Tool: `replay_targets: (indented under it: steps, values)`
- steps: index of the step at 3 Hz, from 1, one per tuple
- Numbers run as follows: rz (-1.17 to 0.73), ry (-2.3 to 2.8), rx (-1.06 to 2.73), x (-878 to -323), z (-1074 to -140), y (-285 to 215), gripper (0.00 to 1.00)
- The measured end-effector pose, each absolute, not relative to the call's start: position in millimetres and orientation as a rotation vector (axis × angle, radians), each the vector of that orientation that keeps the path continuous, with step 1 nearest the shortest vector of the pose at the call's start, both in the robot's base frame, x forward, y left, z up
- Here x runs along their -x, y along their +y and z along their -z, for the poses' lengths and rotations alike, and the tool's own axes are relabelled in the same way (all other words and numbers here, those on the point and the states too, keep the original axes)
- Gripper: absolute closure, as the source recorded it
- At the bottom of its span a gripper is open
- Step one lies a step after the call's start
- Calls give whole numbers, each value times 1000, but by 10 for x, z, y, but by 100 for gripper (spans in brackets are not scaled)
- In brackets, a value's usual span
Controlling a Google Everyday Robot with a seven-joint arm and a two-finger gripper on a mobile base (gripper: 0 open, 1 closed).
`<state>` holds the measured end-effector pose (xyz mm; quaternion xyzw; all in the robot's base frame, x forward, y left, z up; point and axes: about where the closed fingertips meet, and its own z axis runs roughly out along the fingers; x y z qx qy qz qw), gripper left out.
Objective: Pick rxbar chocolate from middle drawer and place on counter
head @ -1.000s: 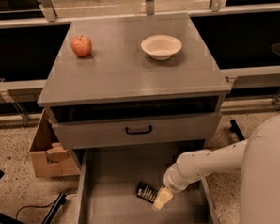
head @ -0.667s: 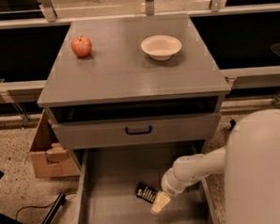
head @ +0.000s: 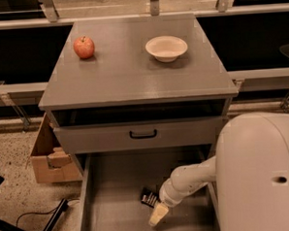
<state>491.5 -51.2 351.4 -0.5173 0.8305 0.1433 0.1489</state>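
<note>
On the middle drawer point(head: 114, 187) floor: rxbar chocolate point(head: 149, 198) just beside the pincer point(head: 158, 215).
The black bar lies immediately up-left of the cream pincer tip, whether touching cannot be told. Its long axis seems oblique, with the right end hidden behind the wrist. Pincer opening cannot be told. The single arm reaches in from the right, and the destination surface point(head: 133, 79) stands above and behind.

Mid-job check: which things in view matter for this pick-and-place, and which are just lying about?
Job:
- rxbar chocolate, on the drawer floor
- middle drawer, pulled open
- counter
- tool, down in the drawer next to the bar

Lying about:
- apple and bowl, on the counter
- cardboard box, on the floor left of the cabinet
</note>
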Motion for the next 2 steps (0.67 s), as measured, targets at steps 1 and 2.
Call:
replay_targets:
  steps: [1,2]
  values:
    - [-446,2389,1487,-4835,-3361,-369,18]
    - [-452,2390,1486,-4819,-3371,-354,41]
